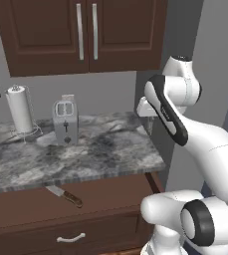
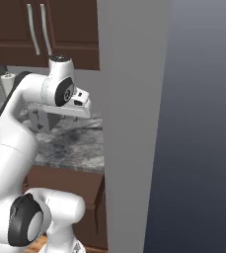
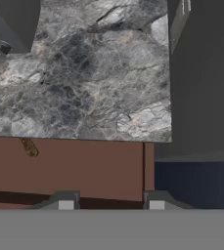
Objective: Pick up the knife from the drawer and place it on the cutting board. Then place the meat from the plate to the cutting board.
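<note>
A paper towel roll (image 1: 20, 109) and a toaster (image 1: 65, 122) stand on the marble counter (image 1: 100, 154). At seven o'clock in the left base view, the knife (image 1: 64, 195) lies in the open drawer (image 1: 105, 199), blade partly hidden under the counter edge. The gripper (image 3: 111, 204) hovers above, fingertips apart, seemingly empty.

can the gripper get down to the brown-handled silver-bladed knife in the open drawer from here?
Probably yes. The knife lies exposed in the open dark wooden drawer, handle clear of the marble counter edge; nothing sits above it. The gripper hovers higher, empty.
</note>
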